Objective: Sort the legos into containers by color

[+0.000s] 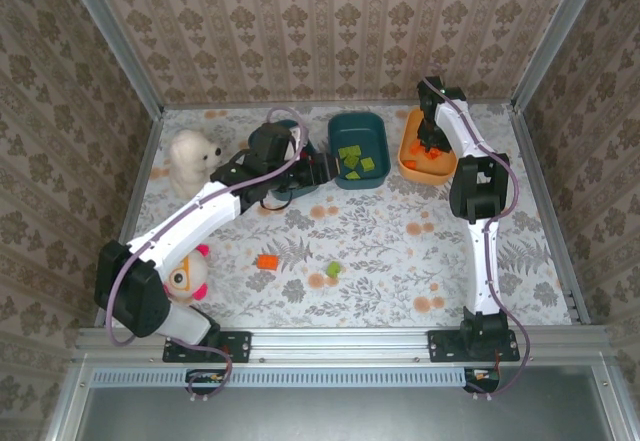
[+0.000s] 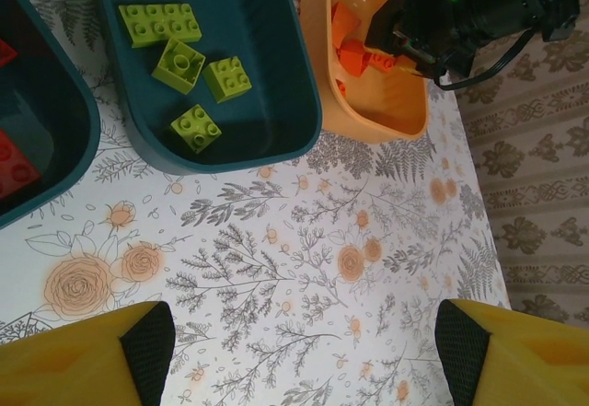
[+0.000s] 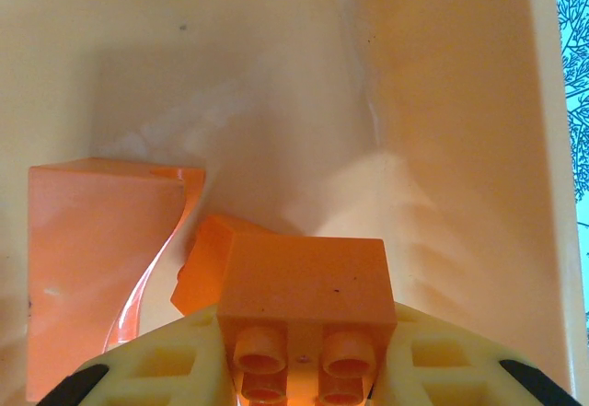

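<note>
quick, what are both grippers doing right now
Left gripper: open, jaws wide apart, nothing between them.
Right gripper: shut on an orange lego over the orange bin.

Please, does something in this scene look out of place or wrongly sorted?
Two legos lie on the table, outside every bin: a loose orange brick and a loose green brick, both toward the near edge. Nothing else seems odd; the right gripper holds a third brick, orange, over the orange bin.
</note>
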